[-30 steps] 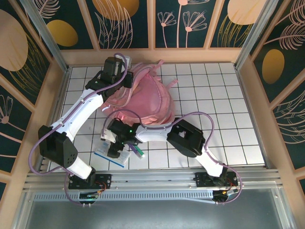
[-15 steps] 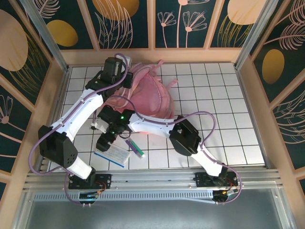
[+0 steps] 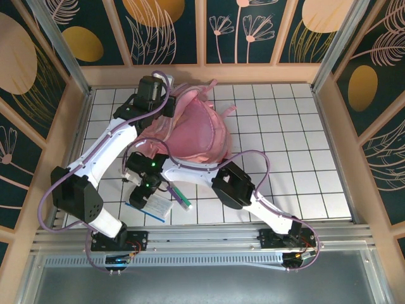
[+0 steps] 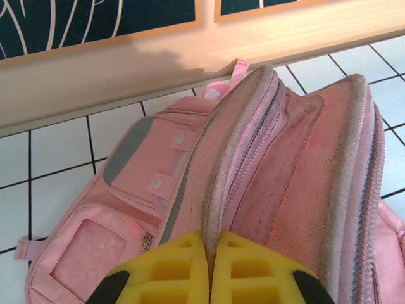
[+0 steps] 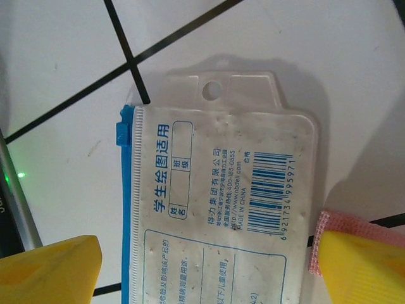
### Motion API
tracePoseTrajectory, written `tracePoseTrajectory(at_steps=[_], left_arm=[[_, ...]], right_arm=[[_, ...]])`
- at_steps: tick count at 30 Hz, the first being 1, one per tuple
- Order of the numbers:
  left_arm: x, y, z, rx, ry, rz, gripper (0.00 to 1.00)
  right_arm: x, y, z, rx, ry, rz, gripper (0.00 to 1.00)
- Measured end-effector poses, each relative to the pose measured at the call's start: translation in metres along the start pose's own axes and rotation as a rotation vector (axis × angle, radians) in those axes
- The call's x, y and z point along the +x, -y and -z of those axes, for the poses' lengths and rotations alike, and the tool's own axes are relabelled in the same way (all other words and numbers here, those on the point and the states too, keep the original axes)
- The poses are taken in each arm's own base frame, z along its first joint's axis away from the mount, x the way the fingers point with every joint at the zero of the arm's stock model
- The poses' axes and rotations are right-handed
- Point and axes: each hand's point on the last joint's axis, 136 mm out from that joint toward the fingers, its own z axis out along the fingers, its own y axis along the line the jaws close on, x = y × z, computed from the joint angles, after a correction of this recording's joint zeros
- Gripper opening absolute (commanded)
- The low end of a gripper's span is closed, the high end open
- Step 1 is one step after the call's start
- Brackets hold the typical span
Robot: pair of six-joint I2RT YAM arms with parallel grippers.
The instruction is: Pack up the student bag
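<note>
**Right gripper** (image 5: 209,272) stands released, its two yellow fingers (image 5: 50,269) set wide apart on either side of a flat translucent pouch (image 5: 221,190). The pouch has a blue zip edge, a printed barcode and a hang-hole tab. Whether the fingertips touch the pouch cannot be told. In the overhead view the right gripper (image 3: 139,195) hangs over the same pouch (image 3: 154,209) at the near left of the white gridded table (image 3: 285,126). A green and purple pen (image 3: 181,197) lies just beside the pouch on its right.

**Left gripper** (image 4: 212,263) is clenched, its yellow fingers pressed together on the zip-edged rim of the student bag (image 4: 304,158), with the pink fabric running into the seam between them. From above, the left gripper (image 3: 166,107) sits at the bag's far left edge.

**Student bag** (image 3: 193,130) lies on the table left of centre, close to the rear wall, its main compartment gaping open and its pink fabric reaching close to the pouch.
</note>
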Motion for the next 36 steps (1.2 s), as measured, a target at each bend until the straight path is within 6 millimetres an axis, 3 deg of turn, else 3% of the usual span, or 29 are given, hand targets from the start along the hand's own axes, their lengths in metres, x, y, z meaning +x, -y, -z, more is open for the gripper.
tracePoseTrajectory(at_steps=[17, 27, 36], left_arm=[[0.0, 0.0, 0.0, 0.0, 0.0, 0.0, 0.0], [0.0, 0.0, 0.0, 0.0, 0.0, 0.0, 0.0], [-0.002, 0.0, 0.0, 0.0, 0.001, 0.0, 0.0]], right_arm=[[0.024, 0.001, 0.02, 0.074, -0.1, -0.076, 0.99], [0.051, -0.018, 0.009, 0.088, -0.206, -0.038, 0.94], [0.056, -0.019, -0.001, 0.227, -0.244, 0.06, 0.94]])
